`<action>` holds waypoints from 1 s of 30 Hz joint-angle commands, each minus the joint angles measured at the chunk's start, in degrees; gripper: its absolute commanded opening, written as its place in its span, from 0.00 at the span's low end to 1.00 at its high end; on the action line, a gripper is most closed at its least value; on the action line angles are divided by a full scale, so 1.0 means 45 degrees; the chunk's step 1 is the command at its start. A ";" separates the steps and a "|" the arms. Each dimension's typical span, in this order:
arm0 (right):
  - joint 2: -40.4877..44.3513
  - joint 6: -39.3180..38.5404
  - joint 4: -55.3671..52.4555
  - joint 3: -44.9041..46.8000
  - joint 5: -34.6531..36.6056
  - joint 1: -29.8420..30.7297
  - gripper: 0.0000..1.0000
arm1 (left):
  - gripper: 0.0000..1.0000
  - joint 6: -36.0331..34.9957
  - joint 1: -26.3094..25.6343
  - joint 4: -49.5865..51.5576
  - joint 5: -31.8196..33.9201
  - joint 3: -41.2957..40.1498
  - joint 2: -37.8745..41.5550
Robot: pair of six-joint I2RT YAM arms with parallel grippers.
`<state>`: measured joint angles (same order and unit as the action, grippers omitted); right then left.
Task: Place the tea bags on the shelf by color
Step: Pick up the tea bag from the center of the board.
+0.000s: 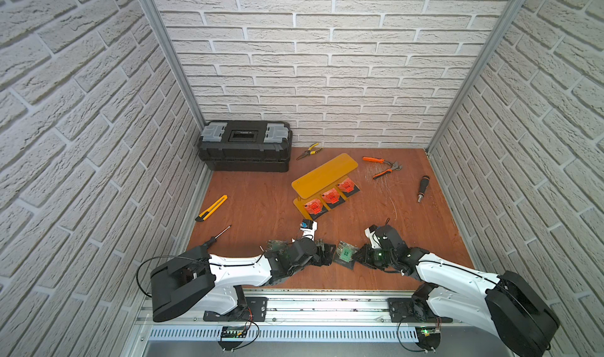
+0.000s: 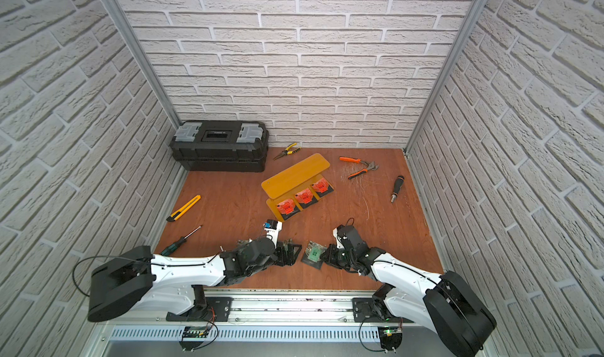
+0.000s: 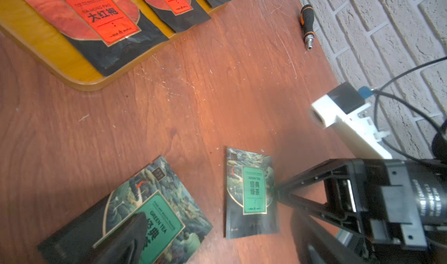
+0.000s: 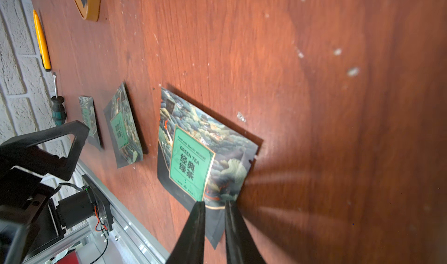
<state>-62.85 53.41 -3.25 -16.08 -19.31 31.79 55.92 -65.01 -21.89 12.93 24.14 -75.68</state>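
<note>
The right gripper is narrow. Its two fingertips pinch the black edge of a green tea bag, which sits tilted up off the table near the front edge. The left gripper faces it with jaws spread wide and holds nothing. One finger hangs over a second green tea bag; whether it touches the bag cannot be told. A third green tea bag lies flat further along the same front strip, by the left arm.

All three lie close to the metal rail along the front edge. An open band of board separates them from the shelf. Three red tea bags sit in a row on the shelf's lower plate, and the upper plate covers their back ends.

Tools ring the working space:
- A utility knife and a screwdriver lie toward the left wall.
- Yellow pliers lie by the back wall.
- Orange cutters and a stubby driver lie toward the right wall.
- A black toolbox fills the back left corner.

The board is red-brown wood grain with pale scratches, thickest near the cutters. White brick-pattern walls close three sides, with aluminium posts in the back corners.
</note>
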 commanded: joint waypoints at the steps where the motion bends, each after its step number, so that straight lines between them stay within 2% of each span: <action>1: -0.0273 -0.0103 0.0535 -0.0297 0.0398 0.0103 0.20 | 0.98 -0.0352 -0.0083 -0.0841 -0.0178 0.0384 -0.0375; 11: -0.2882 -0.0267 0.2175 -0.1188 0.0188 0.0103 0.19 | 0.96 -0.0429 -0.0082 -0.0705 -0.0626 0.0690 -0.0866; 21: -0.4337 -0.0792 0.2792 -0.2520 0.0286 0.0103 0.19 | 0.96 -0.0974 -0.0066 -0.0615 -0.0641 0.0565 -0.0938; 25: -0.4284 -0.0723 0.3239 -0.2396 0.0130 0.0103 0.19 | 0.95 -0.1074 -0.0068 -0.1425 -0.0821 0.0300 -0.1258; 30: -0.2989 -0.0846 0.2467 -0.1883 0.0422 0.0103 0.25 | 0.94 -0.1206 -0.0158 -0.1899 -0.1283 0.0340 -0.1579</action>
<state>-80.42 50.72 8.29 -25.91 -18.24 31.90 52.03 -65.08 -26.17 8.71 26.17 -82.08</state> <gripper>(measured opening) 0.241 0.948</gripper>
